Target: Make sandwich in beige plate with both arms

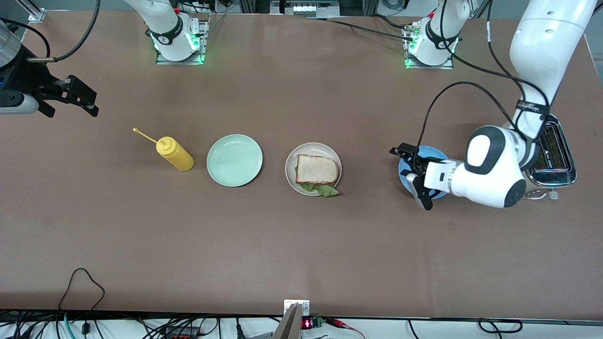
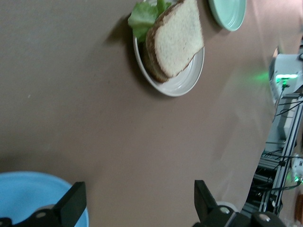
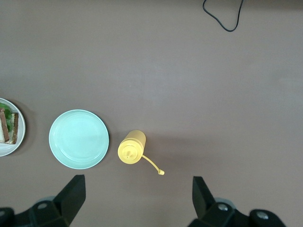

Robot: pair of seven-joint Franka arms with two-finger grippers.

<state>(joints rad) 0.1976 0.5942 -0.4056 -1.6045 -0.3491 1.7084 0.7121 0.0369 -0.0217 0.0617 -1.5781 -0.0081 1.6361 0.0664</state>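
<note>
I see the sandwich (image 1: 317,172) stacked in the beige plate (image 1: 291,162) mid-table, toward the right arm's end from my left end effector (image 1: 411,177), spread wide and empty over the blue plate (image 1: 435,152), while the right end effector (image 1: 80,98) waits wide open
</note>
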